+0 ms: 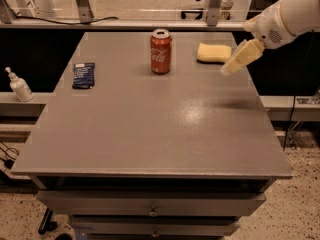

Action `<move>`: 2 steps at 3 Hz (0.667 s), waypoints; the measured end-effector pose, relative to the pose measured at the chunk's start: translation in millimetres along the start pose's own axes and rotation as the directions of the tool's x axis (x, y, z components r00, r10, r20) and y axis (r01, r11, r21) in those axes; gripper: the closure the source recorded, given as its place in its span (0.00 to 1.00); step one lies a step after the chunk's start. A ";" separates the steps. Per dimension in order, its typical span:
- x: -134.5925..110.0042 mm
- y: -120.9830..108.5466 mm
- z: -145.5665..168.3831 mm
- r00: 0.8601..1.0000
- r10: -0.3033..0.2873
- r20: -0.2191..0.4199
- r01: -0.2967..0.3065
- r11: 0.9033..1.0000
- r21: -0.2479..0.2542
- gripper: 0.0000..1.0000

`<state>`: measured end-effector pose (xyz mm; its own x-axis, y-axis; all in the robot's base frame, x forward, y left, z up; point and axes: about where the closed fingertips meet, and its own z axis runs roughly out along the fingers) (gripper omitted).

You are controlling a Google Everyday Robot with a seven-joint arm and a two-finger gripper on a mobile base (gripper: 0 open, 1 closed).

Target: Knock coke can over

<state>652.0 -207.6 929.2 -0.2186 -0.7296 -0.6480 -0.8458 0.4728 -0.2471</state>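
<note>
The gripper point(234, 64) is held above the far right part of the table point(150, 134), angled down and leftward; whether it is spread or pressed together cannot be told. A sponge point(214, 52) is seen just left of it. The can point(161, 51) is stood upright to the left of the sponge, well apart from the gripper.

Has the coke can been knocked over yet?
No, the coke can stands upright; the gripper hovers apart from it, near the yellow sponge.
</note>
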 end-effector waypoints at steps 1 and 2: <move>-8.0 -21.5 25.4 0.991 0.085 0.104 -0.082 0.996 -0.037 0.00; -37.0 -25.1 53.4 0.959 0.166 0.228 -0.140 0.982 -0.126 0.00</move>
<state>707.2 -166.1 920.9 -0.2393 -0.5088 -0.8269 -0.8614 0.5043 -0.0610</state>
